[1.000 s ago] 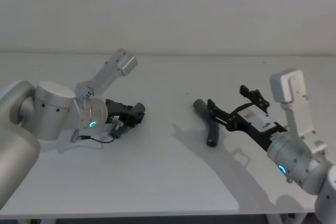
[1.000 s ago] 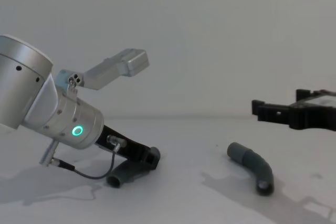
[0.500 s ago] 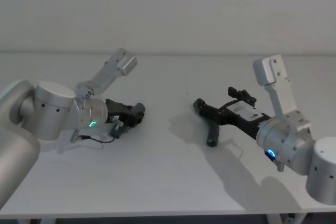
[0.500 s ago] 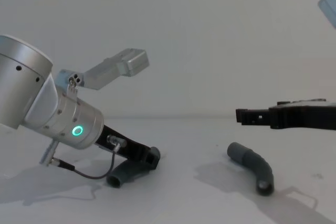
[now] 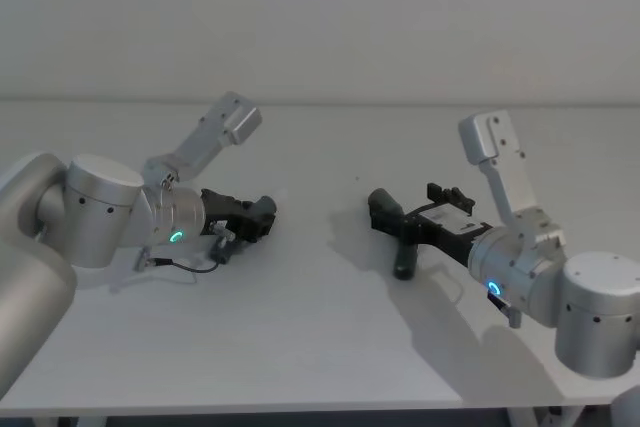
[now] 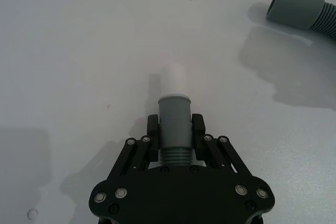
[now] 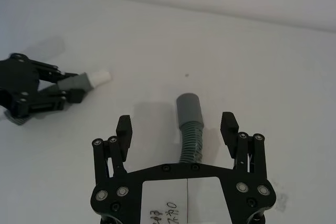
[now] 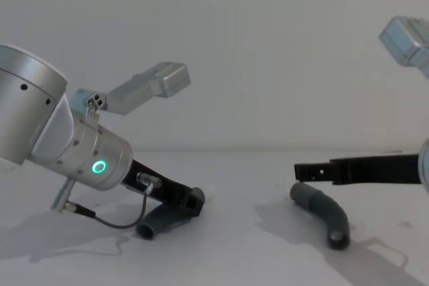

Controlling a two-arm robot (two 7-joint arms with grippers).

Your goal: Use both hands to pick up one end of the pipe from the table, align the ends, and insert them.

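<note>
**Left pincer grips one hose, right pincer open around the other**

The left pincer [image 6: 175, 124] is closed on the left hose [image 6: 174, 109]. Its two fingers clamp either side of the smooth cuff itself, ahead of the ribs. The narrow pale tip [image 6: 175, 80] sticks out past the fingers and points toward the middle of the bench [image 5: 300, 337]. In the chest view the hose's other end hangs below the pincer, down at the bench surface — whether it touches I cannot tell. The left wrist slopes down toward the bench and shows a green ring light [image 8: 99, 167].

The right pincer [image 7: 177, 126] is spread wide open and holds nothing. The right hose [image 7: 190, 129] lies on the bench to the robot's right of centre, well apart from the left hose. Its wide grey cuff [image 7: 188, 106] sits between the spread fingers with a gap on each side, so neither finger touches it. In the chest view the pincer reaches in level from the right edge, just above the cuff end. From there the hose curves down and toward the near edge of the bench, and its far opening faces the camera. The right wrist carries a small blue light [image 5: 493, 289].

Bare bench lies between the pale tip and the grey cuff — the two ends are not joined.
</note>
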